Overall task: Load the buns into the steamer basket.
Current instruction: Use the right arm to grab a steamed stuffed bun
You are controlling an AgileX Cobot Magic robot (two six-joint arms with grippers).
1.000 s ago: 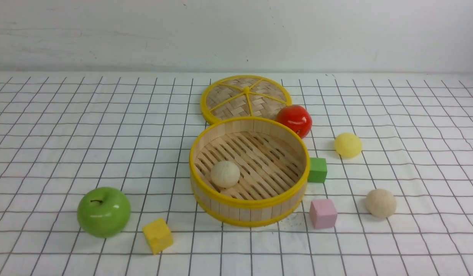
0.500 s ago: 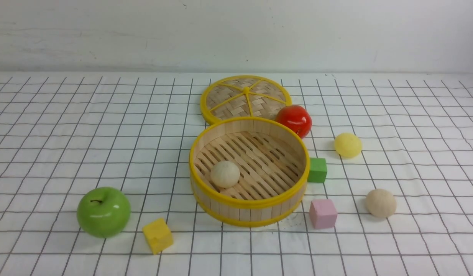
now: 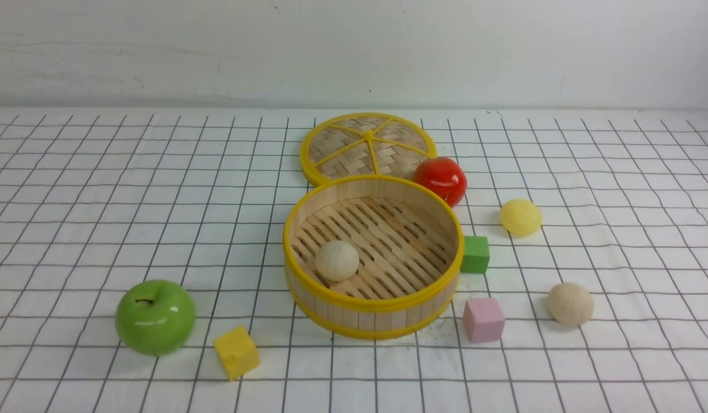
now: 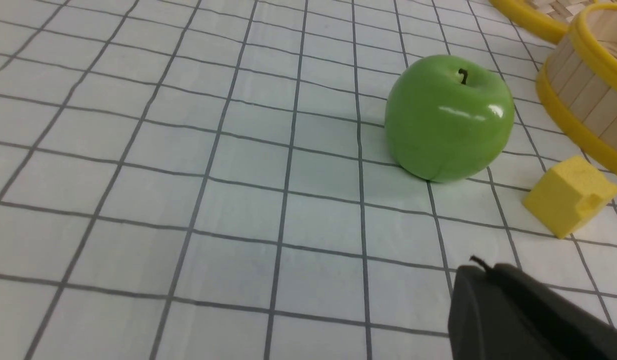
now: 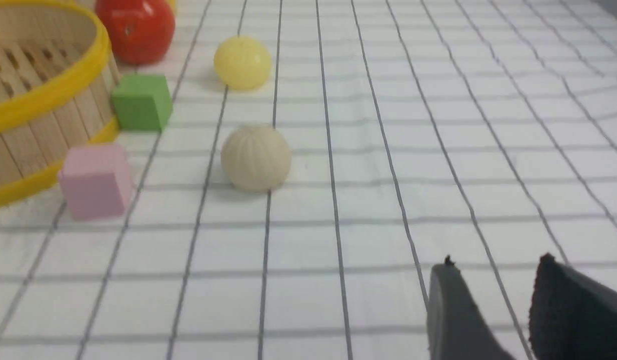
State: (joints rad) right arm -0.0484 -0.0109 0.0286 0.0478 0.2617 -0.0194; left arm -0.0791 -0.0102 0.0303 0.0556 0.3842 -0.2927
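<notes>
**A:** How do the tools stand?

**B:** The right tool (image 5: 496, 267) is open. Two dark fingers show with bare cloth in the gap, and it holds nothing. Of the left tool (image 4: 488, 280) only one dark mass shows at the edge of its wrist view, and it is closed.

**A:** What lies nearest on the bench (image 3: 101, 229)?

**B:** On its white, grid-lined cloth sits a matte yellow cube (image 3: 236, 352). A glossy green apple (image 3: 155, 316) is just beside it on the left. Both lie ahead of the left tool and apart from it. On the right, a matte pink cube (image 3: 483, 319) sits near the basket's wall, and a ribbed cream bun (image 3: 570, 303) lies farther right.

**A:** Where is that bun relative to the right tool?

**B:** It is ahead of the tool and well apart from it.

**A:** And the container?

**B:** The steamer basket (image 3: 371, 318) is round, with pale wooden staves, yellow rims and a slatted floor. It stands mid-bench and holds a single cream bun (image 3: 337, 260), which rests on the slats toward the near-left wall.

**A:** What is farther back?

**B:** A green cube (image 3: 475, 254) sits close against the basket's right wall, though I cannot tell if it touches. A smooth pale yellow bun (image 3: 521, 217) lies on the cloth farther right. A glossy red tomato (image 3: 440, 180) sits by the basket's far-right rim. Farthest back, the flat woven lid (image 3: 368, 146), with its yellow rim and spokes, lies behind the basket.
</notes>
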